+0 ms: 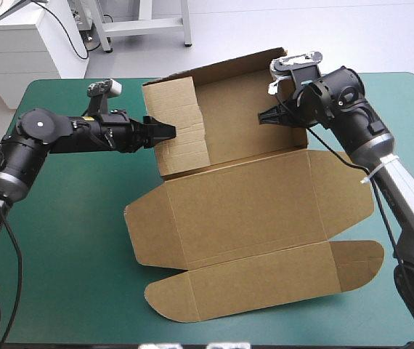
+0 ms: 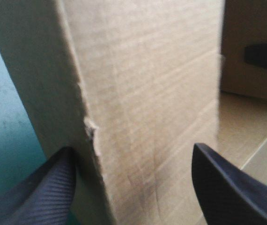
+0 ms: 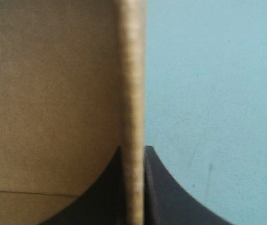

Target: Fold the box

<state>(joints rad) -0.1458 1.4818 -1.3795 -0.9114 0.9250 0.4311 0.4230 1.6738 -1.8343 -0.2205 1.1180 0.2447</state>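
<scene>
The brown box [image 1: 243,196] lies mid-table with its back and side walls raised at the far end. Its wide lid panel and a rounded flap lie flat toward the near edge. My left gripper [image 1: 167,132] is open, and its tips are on either side of the raised left wall. In the left wrist view that wall [image 2: 152,93] fills the space ahead of the left gripper [image 2: 133,187]. My right gripper [image 1: 265,116] is shut on the upright right wall. The right wrist view shows that wall's board edge [image 3: 132,93] pinched in the right gripper [image 3: 133,187].
Bare teal-green cover [image 1: 69,240] lies left of the box, with more on the right [image 1: 403,102] and beside the held wall [image 3: 218,93]. The flat front flap [image 1: 265,280] reaches close to the table's near edge.
</scene>
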